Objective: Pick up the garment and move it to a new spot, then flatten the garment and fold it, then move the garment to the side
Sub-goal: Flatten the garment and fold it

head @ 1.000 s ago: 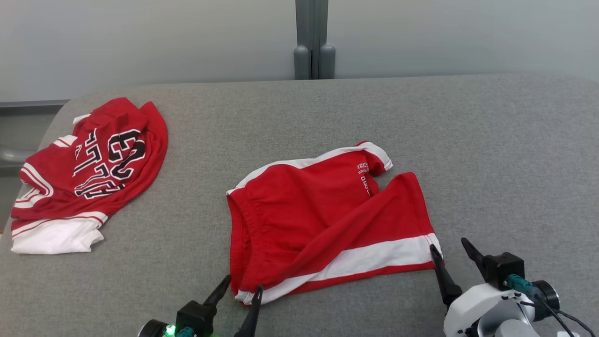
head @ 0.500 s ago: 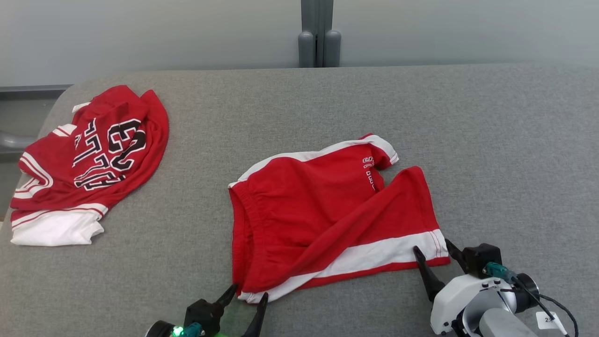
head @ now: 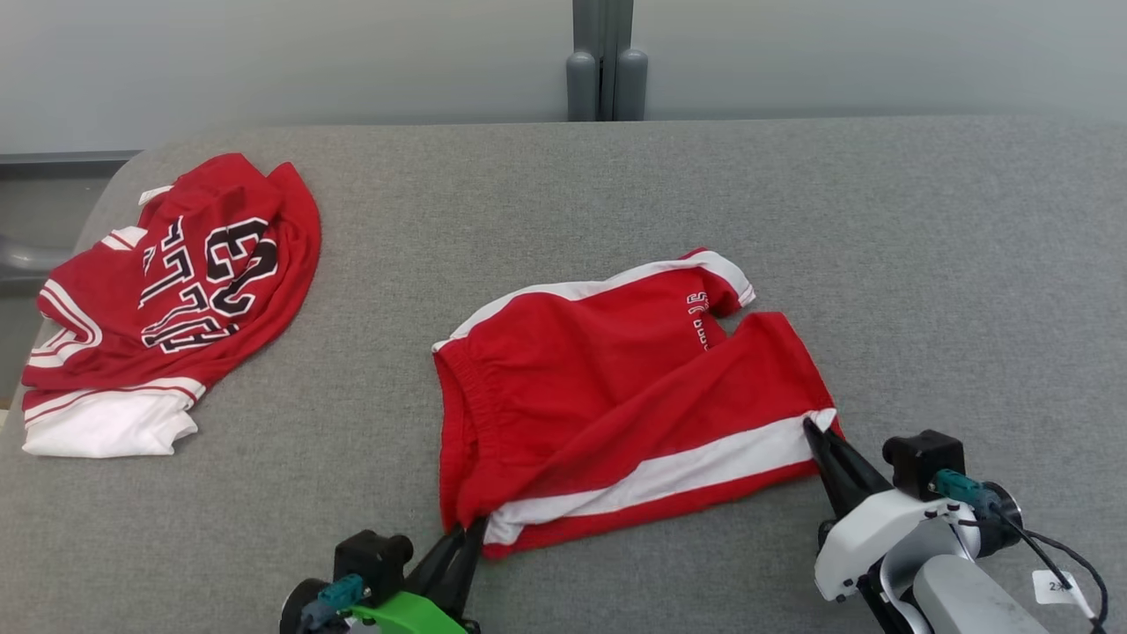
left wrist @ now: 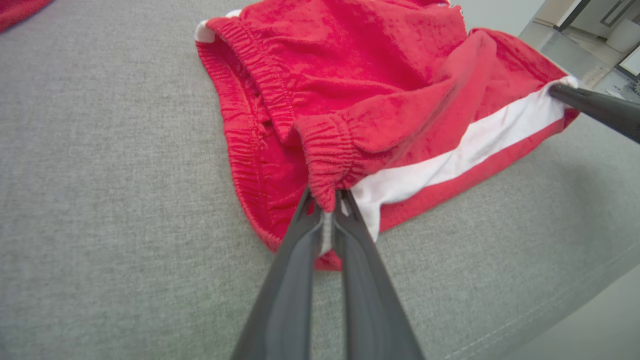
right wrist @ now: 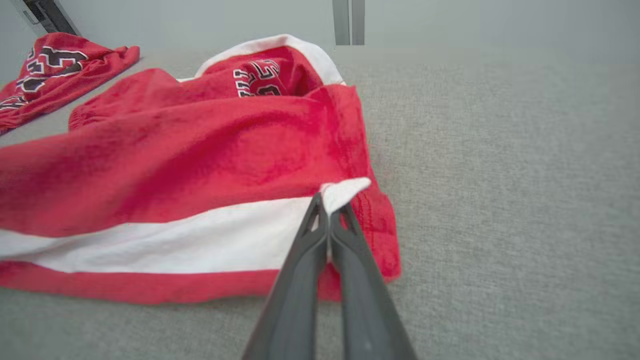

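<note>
The shorts carry small white outlined lettering by one leg hem, too small and creased to read. Far left of the shorts, the jersey bears big black, white-edged block characters, upside down and folded, not legible. Right of the shorts, a white tag starts with "2"; the rest is blurred.

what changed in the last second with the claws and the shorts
Both claws went from open beside the red shorts to shut on them: the left claw moved in and pinched the near waistband corner, the right claw the near leg hem at the white stripe. The near edge bunched slightly. The red jersey lay as before on the grey surface.
</note>
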Tool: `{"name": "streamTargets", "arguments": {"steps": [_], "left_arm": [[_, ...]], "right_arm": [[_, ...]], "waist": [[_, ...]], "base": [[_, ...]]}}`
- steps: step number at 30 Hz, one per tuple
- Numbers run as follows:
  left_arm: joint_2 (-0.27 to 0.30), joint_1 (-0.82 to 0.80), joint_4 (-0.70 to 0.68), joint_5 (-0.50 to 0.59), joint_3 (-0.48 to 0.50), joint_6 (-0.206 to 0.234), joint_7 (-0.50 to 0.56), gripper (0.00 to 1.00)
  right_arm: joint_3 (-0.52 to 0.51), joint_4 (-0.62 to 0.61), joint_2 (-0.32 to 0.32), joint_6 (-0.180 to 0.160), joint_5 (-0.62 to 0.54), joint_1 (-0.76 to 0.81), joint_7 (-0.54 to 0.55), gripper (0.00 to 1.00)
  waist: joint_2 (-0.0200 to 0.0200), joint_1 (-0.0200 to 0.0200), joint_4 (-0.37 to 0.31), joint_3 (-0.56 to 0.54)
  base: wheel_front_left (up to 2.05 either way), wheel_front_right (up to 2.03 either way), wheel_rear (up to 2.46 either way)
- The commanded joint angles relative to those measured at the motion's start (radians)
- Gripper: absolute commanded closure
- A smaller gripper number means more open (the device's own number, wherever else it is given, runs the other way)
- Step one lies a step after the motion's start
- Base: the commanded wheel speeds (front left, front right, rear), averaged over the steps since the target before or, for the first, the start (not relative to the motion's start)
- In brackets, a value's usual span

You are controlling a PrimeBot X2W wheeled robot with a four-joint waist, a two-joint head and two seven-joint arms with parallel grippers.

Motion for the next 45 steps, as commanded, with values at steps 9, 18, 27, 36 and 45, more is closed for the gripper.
{"name": "streamTargets", "arguments": {"steps": [9,18,27,36,45], "left_arm": [[0.092,-0.131,-0.217,-0.105,0.051,-0.002,0.022,1.00],[0.153,-0.568,-0.179,-0.293,0.049,-0.003,0.174,1.00],[0.146,-1.089,0.071,-0.420,0.089,-0.002,0.236,1.00],[0.123,-1.430,0.209,-0.462,0.051,-0.002,0.165,1.00],[0.149,-1.346,0.205,-0.558,-0.058,-0.002,0.084,1.00]], "right_arm": [[-0.011,-0.235,-0.038,-0.001,0.021,-0.034,-0.003,1.00],[0.058,-0.171,-0.056,-0.001,0.119,-0.414,0.000,1.00],[0.055,0.096,-0.033,-0.001,0.293,-0.949,0.059,1.00],[0.040,0.301,-0.020,-0.001,0.350,-1.314,0.050,1.00],[0.151,0.323,-0.013,-0.001,0.421,-1.270,0.019,1.00]], "waist": [[0.0000,0.0000,-0.041,0.023],[0.0000,0.0000,-0.090,0.133],[0.0000,0.0000,-0.131,0.271],[0.0000,0.0000,-0.156,0.345],[0.0000,0.0000,-0.180,0.376]], "base": [[0.00,0.00,0.00],[0.00,0.00,0.00],[0.00,0.00,0.00],[0.00,0.00,0.00],[0.00,0.00,0.00]]}}
